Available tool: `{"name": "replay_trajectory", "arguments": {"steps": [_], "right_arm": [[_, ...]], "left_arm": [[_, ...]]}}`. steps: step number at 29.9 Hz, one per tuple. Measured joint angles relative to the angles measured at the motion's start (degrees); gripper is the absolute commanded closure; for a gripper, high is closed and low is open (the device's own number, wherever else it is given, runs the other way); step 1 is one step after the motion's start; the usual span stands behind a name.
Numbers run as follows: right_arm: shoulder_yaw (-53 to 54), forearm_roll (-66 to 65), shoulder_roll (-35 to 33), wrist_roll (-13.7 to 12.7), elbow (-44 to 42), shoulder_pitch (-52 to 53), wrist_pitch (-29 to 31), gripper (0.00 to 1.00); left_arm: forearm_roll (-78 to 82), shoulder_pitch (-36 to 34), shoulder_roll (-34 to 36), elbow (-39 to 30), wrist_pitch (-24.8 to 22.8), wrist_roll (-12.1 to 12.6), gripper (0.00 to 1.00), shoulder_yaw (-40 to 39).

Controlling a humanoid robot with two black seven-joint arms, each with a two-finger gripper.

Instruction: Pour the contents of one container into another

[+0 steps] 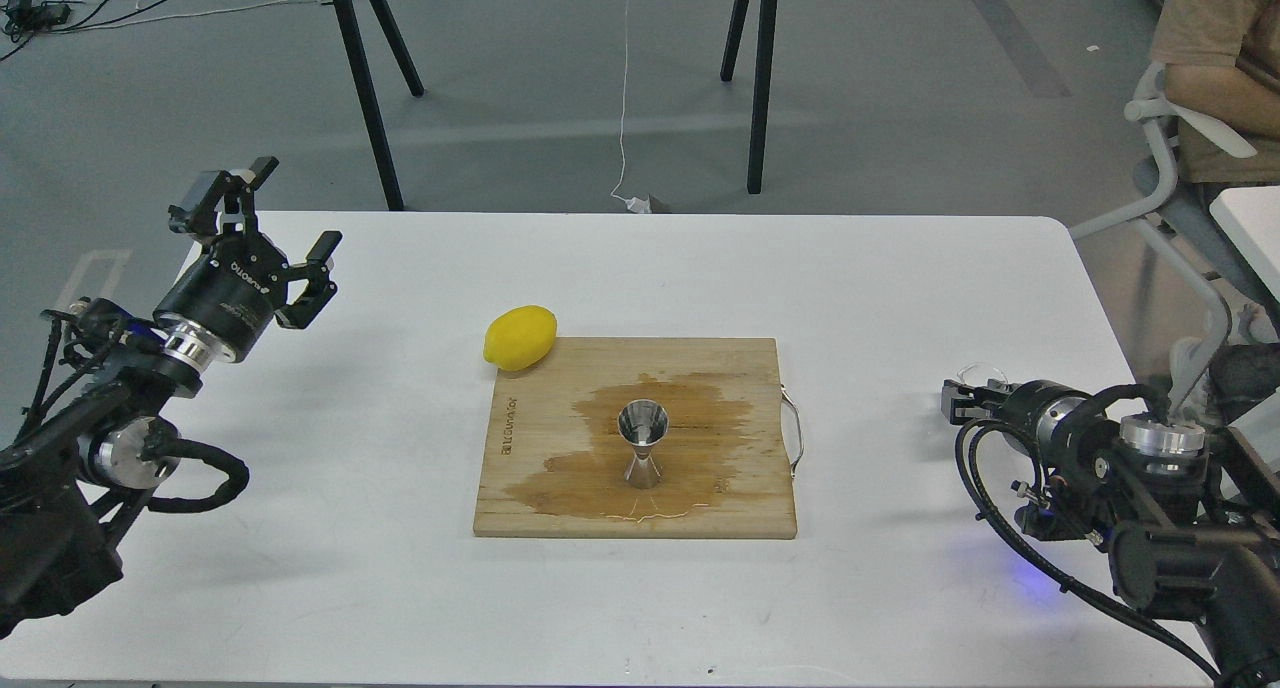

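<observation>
You are viewing the jigger [643,443] standing mid-frame on the wet board [560,513], left gripper [270,218] hovering upper left with jaws spread, right gripper [962,396] jaws indiscernible, glass cup appearing faintly there; pouring is looking done.

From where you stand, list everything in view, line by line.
jigger: one, shiny steel, upright on the board's wet patch
cutting board: one, light wood, mid-table, dark wet stain around the jigger
lemon: one, yellow, at the board's far left corner
table: one, white
black-legged table: one, behind
person on a chair: one, tan shirt, far right
glass cup: a clear glint at the right gripper, uncertain
left gripper: open, raised at left
right gripper: low at right, fingers unclear
</observation>
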Motion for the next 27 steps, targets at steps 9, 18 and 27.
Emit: {"name": "replay_trajectory", "arguments": {"steps": [9,18,27], "right_arm": [[-1.1,-0.5,-0.2,0.2,0.0,0.1,0.0,0.31],[-1.2,-0.8,-0.2,0.8,0.4,0.1,0.0,0.32],[-1.1,-0.9,-0.2,1.2,0.8,0.1,0.0,0.86]], "left_arm": [[0.0,0.1,0.0,0.0,0.0,0.0,0.00,0.0],[0.0,0.1,0.0,0.0,0.0,0.0,0.00,0.0],[0.0,0.1,0.0,0.1,0.0,0.0,0.00,0.0]]}}
